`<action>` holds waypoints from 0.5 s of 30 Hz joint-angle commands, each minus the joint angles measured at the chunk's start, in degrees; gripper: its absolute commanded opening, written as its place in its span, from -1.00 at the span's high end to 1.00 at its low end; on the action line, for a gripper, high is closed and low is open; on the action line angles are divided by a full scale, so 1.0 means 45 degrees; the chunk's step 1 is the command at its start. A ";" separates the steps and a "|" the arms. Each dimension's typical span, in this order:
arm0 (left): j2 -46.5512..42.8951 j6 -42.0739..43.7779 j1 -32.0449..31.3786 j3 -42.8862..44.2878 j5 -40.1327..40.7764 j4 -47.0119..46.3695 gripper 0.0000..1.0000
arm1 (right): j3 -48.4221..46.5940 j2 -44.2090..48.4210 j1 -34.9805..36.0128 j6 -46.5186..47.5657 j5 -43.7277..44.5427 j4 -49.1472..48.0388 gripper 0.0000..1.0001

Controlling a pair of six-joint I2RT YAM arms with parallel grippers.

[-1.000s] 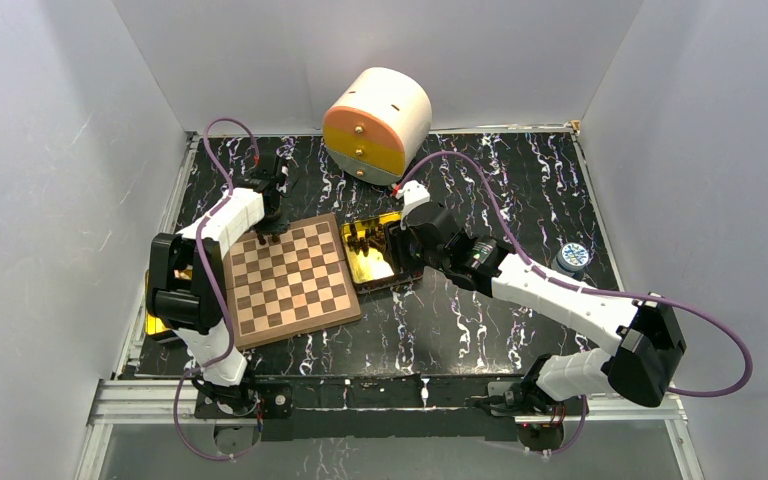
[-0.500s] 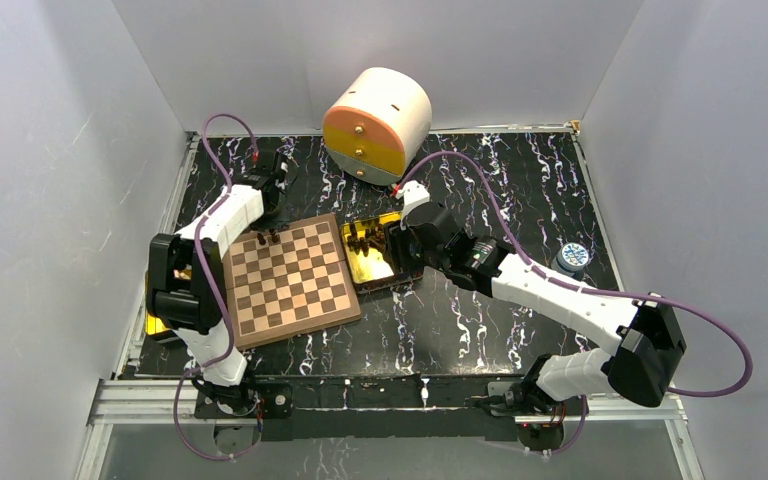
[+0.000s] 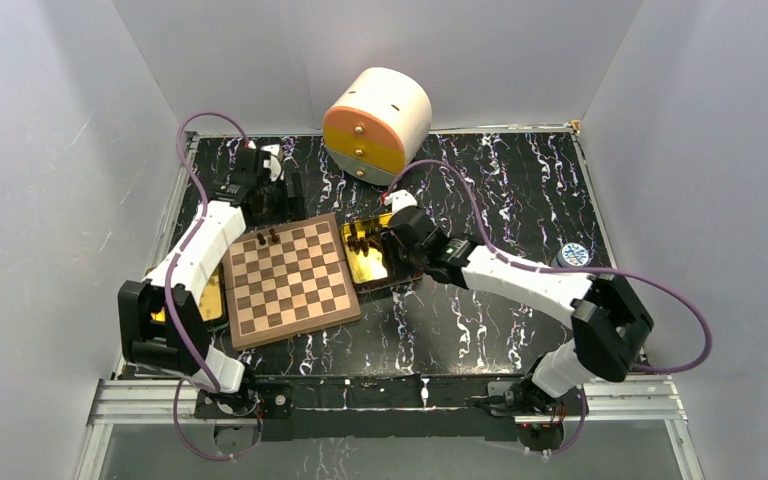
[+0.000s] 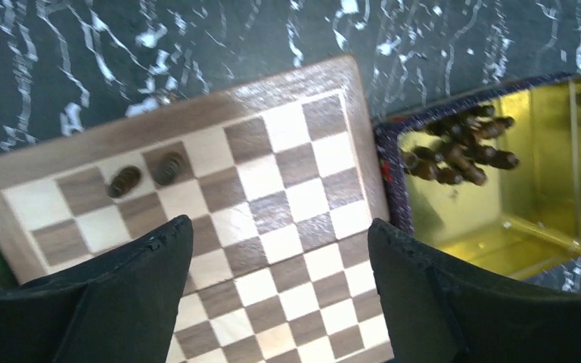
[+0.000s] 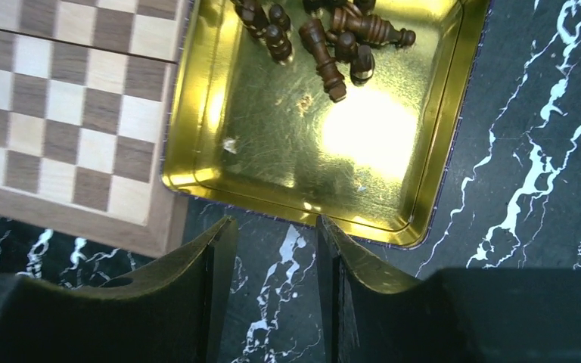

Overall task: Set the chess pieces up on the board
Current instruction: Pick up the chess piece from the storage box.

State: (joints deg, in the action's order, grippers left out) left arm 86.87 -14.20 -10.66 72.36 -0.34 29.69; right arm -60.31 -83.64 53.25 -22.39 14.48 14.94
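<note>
My left arm is folded high along the worktop's left edge, its forearm reaching toward the far left corner. The left hand (image 4: pixel 278 227) hangs tipped down above the far end of the board (image 3: pixel 290 285). Its two fingers (image 4: pixel 147 265) are spread wide, with nothing between them but checkered squares below.

The board lies flat, left of the worktop's centre and turned slightly askew to its edges. Two chess pieces (image 4: pixel 147 174) stand side by side in the board's far row, near its far left corner. From the wrist view I cannot tell whether they are fully upright.

My right arm has its elbow raised near the near right corner, and its forearm stretches across toward the worktop's middle. The right hand (image 5: pixel 274 227) is tipped over the right part of the gold tin (image 5: pixel 333 144). Its fingers stand part-way apart and hold nothing, with the dark marbled worktop (image 5: pixel 529 151) showing in the gap.

The tin sits against the board's right edge. The rest of the dark pieces (image 5: pixel 325 38) lie jumbled on their sides in its far end.

A round cream and orange container (image 3: pixel 378 122) sits at the far edge. A small round blue and white thing (image 3: pixel 572 257) is near the right edge.
</note>
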 commanded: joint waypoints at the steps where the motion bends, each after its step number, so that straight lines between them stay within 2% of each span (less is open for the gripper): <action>1: -0.1275 0.0036 0.0005 -0.1348 -0.1620 -0.0486 -0.74 | -0.0916 -0.1115 -0.0432 0.0250 -0.0067 -0.0975 0.00; 5: -0.2471 0.0224 0.0005 -0.2956 -0.1261 -0.1145 -0.77 | -0.1854 -0.2276 -0.0672 0.0373 -0.0321 -0.1186 0.11; 10: -0.3995 0.0029 0.0009 -0.4628 -0.0526 -0.2228 -0.79 | -0.3479 -0.4035 -0.0692 0.0480 -0.0119 -0.0964 0.13; 15: -0.4890 0.0125 -0.0005 -0.5107 -0.0173 -0.2524 -0.80 | -0.4928 -0.5544 -0.0712 0.0516 0.0174 -0.0723 0.13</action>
State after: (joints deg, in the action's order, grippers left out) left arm 68.25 -14.04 -10.72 49.41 -3.36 21.61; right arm -76.99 -105.23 50.11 -20.75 13.67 13.08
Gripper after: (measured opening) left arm 0.896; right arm 0.437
